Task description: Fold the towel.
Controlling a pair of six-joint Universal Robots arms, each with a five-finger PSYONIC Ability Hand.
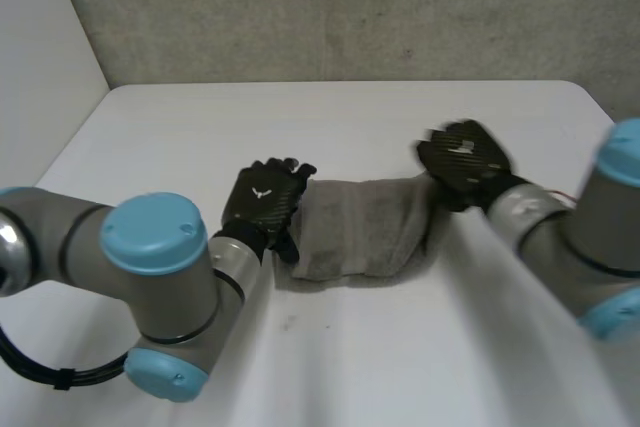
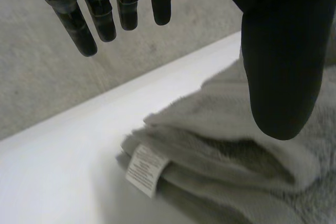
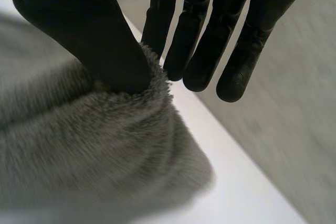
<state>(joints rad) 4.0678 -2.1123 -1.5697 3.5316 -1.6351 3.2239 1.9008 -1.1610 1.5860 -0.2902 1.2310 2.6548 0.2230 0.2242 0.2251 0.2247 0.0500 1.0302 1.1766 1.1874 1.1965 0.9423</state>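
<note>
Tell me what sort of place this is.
Probably a robot lab or test bench: a plain white table, a bare grey wall behind it, and two robot arms at a grey towel.

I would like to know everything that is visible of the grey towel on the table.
The towel is grey, with a soft, fluffy pile, and is folded into a thick oblong of several layers. It lies on the white table between the two hands. A small white label sticks out at the layered end, where the left hand is open. At the opposite end an edge stands up, pinched between the thumb and straight fingers of the right hand.
</note>
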